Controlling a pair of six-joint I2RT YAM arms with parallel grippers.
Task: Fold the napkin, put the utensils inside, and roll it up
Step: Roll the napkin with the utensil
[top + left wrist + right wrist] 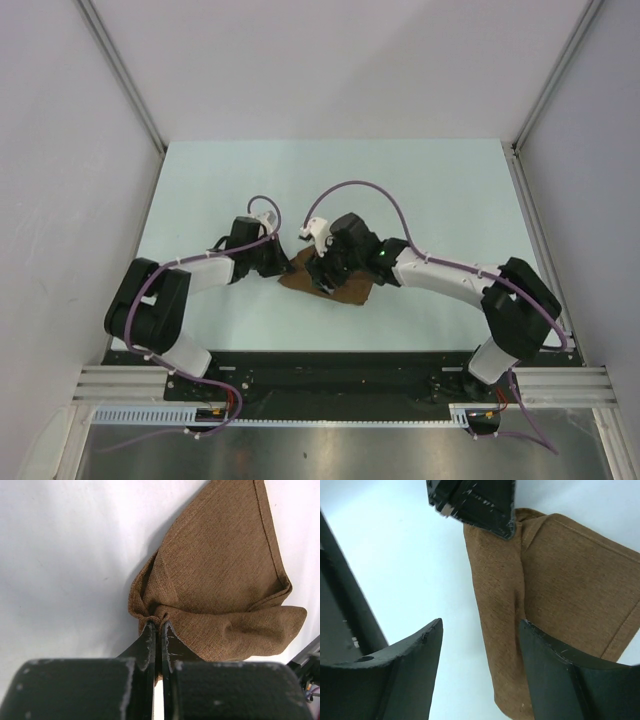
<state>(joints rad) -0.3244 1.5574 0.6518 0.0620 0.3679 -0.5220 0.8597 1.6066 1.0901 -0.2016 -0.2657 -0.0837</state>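
The brown napkin (345, 288) lies folded on the table between the two arms. My left gripper (288, 262) is shut on a bunched corner of it; in the left wrist view the napkin (220, 580) is pinched at the fingertips of that gripper (159, 624). My right gripper (322, 272) is open over the napkin's left part; in the right wrist view the gripper (481, 626) straddles the long folded edge of the napkin (560, 585), one finger above the cloth, one above bare table. The left gripper's fingers (480, 505) show there at the top. The utensils are out of view.
The pale table (420, 190) is walled by white panels left, right and behind. A black rail (330, 365) and metal frame run along the near edge by the arm bases.
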